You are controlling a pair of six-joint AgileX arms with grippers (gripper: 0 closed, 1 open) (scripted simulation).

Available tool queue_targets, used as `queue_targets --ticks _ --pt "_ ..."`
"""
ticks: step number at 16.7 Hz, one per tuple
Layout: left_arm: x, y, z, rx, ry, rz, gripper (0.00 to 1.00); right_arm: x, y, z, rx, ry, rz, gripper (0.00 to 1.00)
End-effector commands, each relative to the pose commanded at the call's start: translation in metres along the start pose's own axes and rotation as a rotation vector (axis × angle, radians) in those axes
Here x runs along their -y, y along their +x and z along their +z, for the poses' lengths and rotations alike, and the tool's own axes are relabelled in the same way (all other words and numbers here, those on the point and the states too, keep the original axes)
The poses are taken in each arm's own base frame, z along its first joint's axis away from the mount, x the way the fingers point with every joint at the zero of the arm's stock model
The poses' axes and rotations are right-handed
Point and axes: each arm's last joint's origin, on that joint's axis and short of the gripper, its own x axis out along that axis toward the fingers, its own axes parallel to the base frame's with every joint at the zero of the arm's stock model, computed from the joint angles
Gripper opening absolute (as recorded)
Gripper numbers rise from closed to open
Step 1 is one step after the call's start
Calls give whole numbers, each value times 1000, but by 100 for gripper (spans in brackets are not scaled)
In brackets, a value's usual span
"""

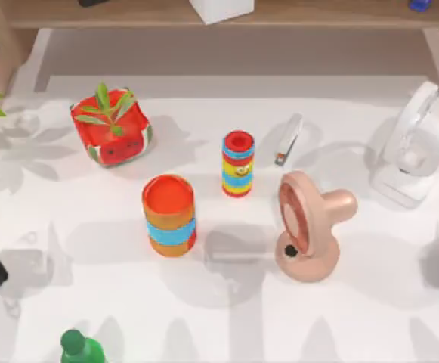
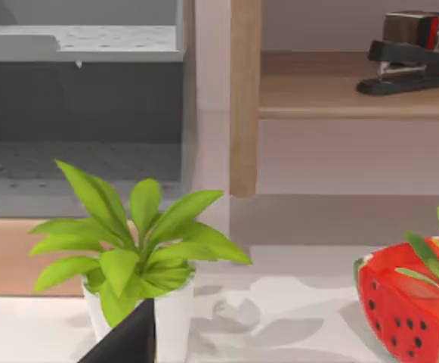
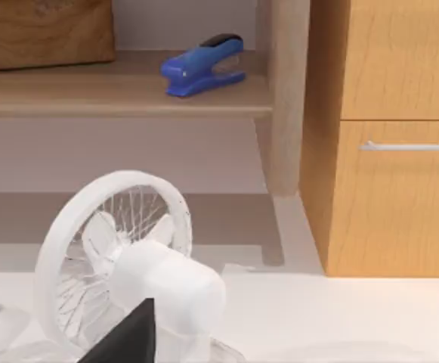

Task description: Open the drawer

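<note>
Of the left gripper a single dark fingertip pokes into the left wrist view, so I cannot tell whether its fingers are apart or together; it hangs near a white-potted green plant at the table's far left. The right gripper shows just as little, its opening equally unreadable, near a white desk fan on the right. Beyond that fan, a wooden cabinet's drawer sits flush, its silver bar handle untouched. A watermelon-patterned planter at the far left holds a leafy sprig.
</note>
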Motion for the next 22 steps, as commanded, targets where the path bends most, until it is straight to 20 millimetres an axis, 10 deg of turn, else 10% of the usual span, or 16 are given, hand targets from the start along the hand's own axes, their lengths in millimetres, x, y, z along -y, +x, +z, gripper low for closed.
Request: queue_targets --ticks 9,15,22 --pt "0 0 0 0 0 0 100 11 17 41 51 -10 -12 100" --pt "0 0 0 0 0 0 100 43 75 69 28 -9 -5 100" --pt "0 0 0 0 0 0 100 96 136 57 -2 1 0 100"
